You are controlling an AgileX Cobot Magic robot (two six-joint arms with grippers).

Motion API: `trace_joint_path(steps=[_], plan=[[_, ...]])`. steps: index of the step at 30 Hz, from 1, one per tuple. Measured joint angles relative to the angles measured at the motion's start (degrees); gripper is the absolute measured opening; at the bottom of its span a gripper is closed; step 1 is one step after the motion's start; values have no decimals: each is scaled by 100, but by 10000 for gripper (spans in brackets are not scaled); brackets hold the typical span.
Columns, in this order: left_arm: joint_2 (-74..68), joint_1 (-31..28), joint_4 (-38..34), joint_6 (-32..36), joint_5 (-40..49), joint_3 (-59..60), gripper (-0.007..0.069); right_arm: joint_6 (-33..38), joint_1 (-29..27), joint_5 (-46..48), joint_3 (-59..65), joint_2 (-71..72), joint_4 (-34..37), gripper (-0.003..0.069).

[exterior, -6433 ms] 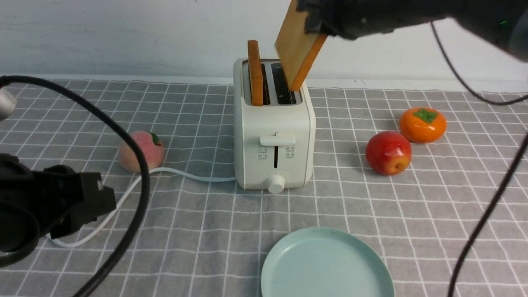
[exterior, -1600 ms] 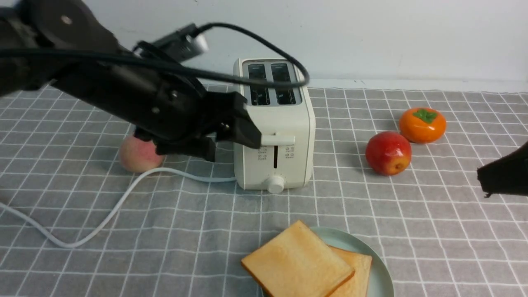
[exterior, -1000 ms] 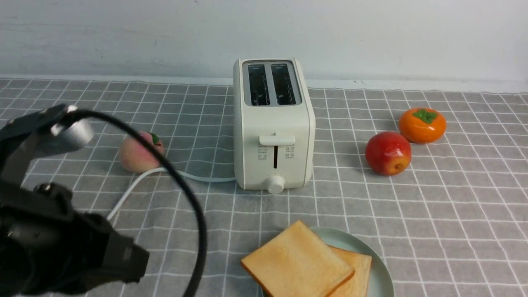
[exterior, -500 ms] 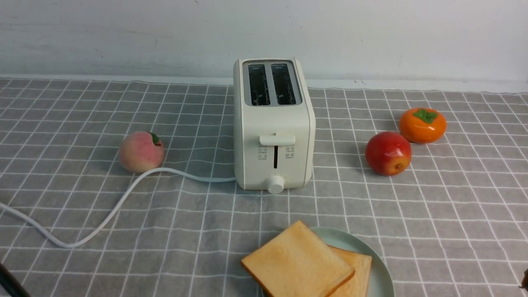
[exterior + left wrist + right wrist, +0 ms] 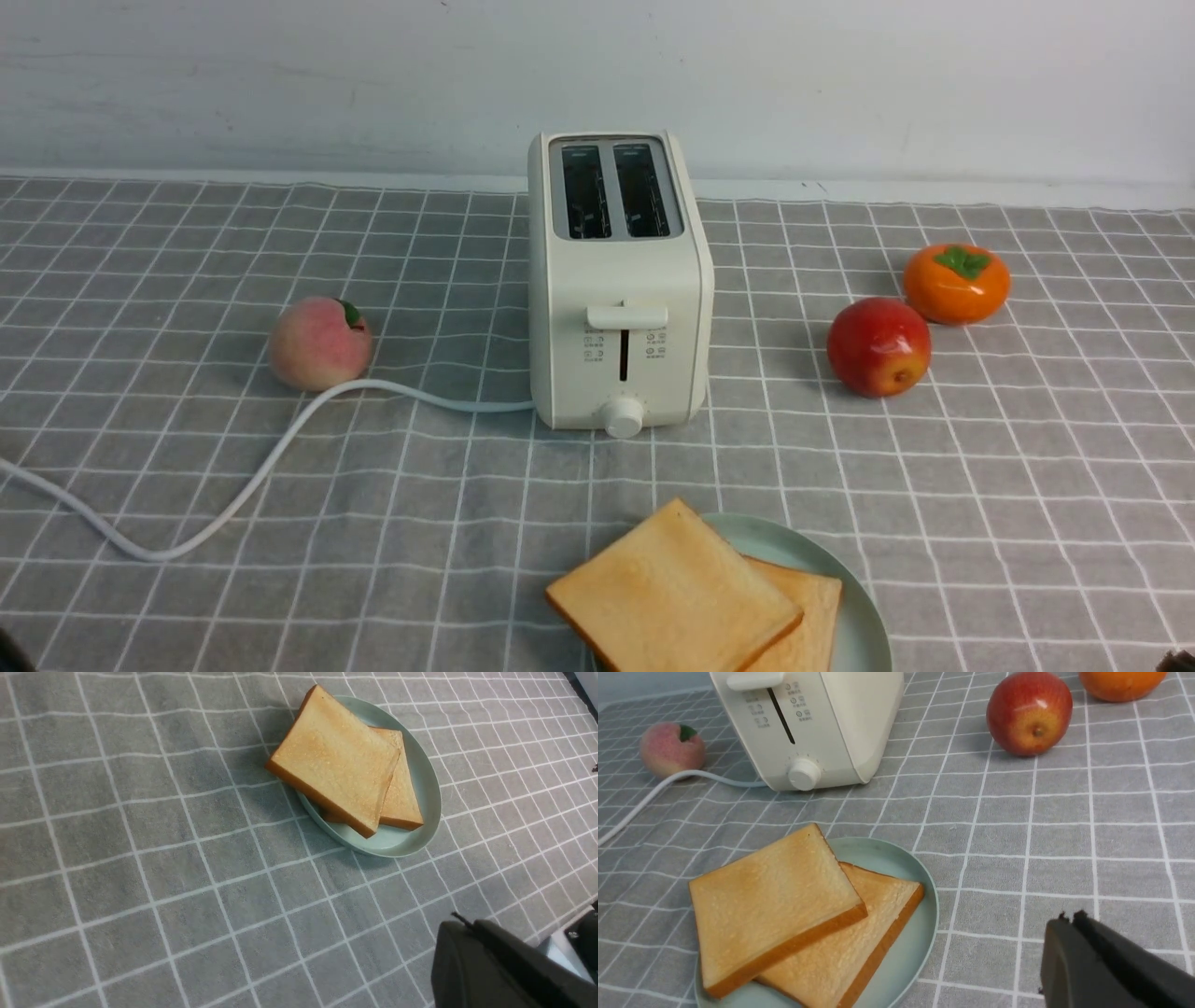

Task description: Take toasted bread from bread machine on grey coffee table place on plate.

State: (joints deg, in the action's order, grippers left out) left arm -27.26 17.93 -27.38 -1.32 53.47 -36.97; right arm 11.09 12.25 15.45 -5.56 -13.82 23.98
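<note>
Both slices of toasted bread (image 5: 674, 597) sit stacked on the plate (image 5: 864, 625), bread machine (image 5: 618, 280) slots empty; left claw (image 5: 472, 933) and right claw (image 5: 1066, 928) closed, gripping nothing. Best park clear, nudging nothing.

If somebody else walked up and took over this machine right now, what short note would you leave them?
Left end effector: shut, empty, pulled back near the table's front.
Right end effector: shut, empty, low beside the plate.
Toast: both slices lie on the mint-green plate, the top one overlapping the lower and overhanging the rim.
Toaster: both slots empty.
Done: both slices are out and plated.
Left: nothing obvious; perhaps centre the overhanging slice.
</note>
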Motion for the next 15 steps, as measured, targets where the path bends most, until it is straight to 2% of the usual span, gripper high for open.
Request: trace_joint_path(steps=[4, 8, 11, 15], plan=[[687, -78, 1094, -148, -743, 329, -14, 0, 0, 58, 0, 0, 0, -8], [1509, -444, 2205, -932, -1714, 1260, -14, 0, 0, 103, 0, 0, 0, -8], [2269, -685, 2738, -1352, -2306, 2225, -14, 0, 0, 122, 0, 0, 0, -7], [2778, -941, 2877, -1496, -2653, 3256, -13, 0, 0, 137, 0, 5, 7, -3]])
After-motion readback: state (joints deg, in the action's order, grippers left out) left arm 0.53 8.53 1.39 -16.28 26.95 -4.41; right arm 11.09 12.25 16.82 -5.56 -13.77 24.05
